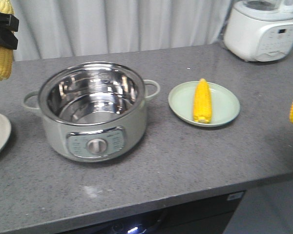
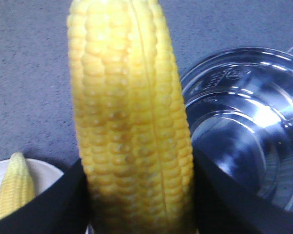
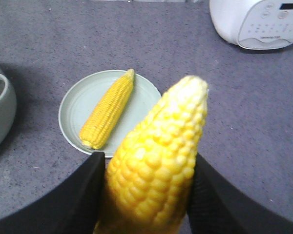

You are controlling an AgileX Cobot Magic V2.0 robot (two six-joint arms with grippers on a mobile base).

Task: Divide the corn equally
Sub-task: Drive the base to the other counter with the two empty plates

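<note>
Left end effector (image 1: 1, 28) high at the far left, black fingers (image 2: 44, 204) clamped on both sides of an upright cob (image 2: 129, 107), right end effector (image 3: 146, 161) likewise closed on a second cob (image 3: 158, 141), fingers flanking its thick end

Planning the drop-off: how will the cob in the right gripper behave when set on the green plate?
Likely stiff: the cob juts straight from the right gripper. Round and tapered, it may roll, though the plate's raised rim should stop it.
</note>
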